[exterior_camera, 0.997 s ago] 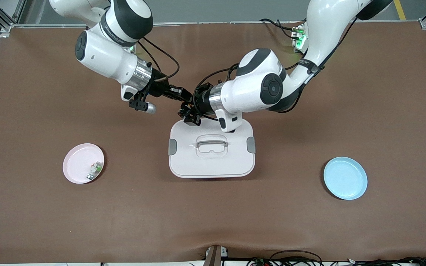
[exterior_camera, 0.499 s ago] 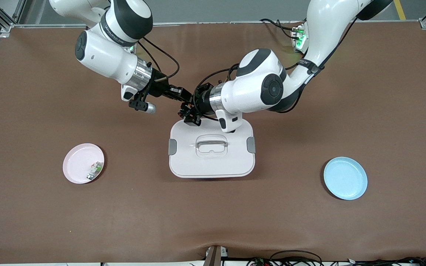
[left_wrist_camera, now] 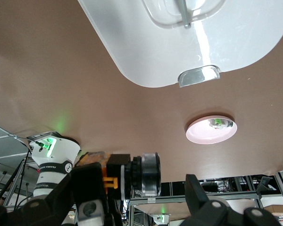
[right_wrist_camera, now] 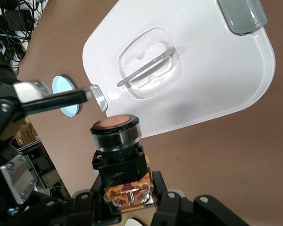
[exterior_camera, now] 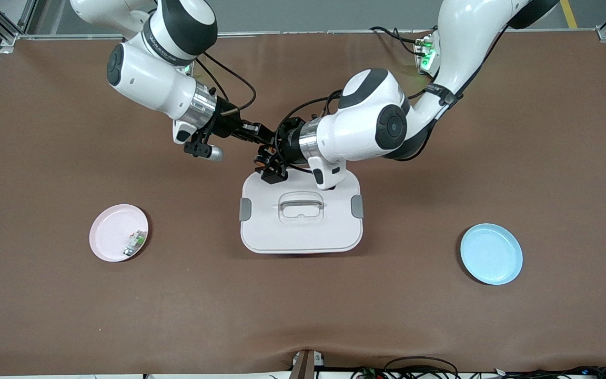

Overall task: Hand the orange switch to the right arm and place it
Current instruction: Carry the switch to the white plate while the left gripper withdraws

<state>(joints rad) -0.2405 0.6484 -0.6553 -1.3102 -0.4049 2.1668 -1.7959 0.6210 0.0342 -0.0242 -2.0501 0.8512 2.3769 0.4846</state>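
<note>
Just above the centre of the front frame, over the white lidded box's [exterior_camera: 301, 218] edge, the right gripper [exterior_camera: 264, 149] fingers clamp the orange switch [right_wrist_camera: 117, 133] by its black base, a light, rigid, probably slippery part, while the left gripper [exterior_camera: 270, 164] fingers stand spread, holding nothing.

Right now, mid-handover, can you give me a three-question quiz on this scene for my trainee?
1. True or false: the left tool is clamped on the orange switch.
2. Which plate holds the green-and-white part? A) pink plate B) blue plate C) neither
3. Fill in: the switch is gripped by the ___ tool.
Key: 1 false, its jaws stand open around the switch; 2 A; 3 right, the right tool is shut on the switch's base.
</note>
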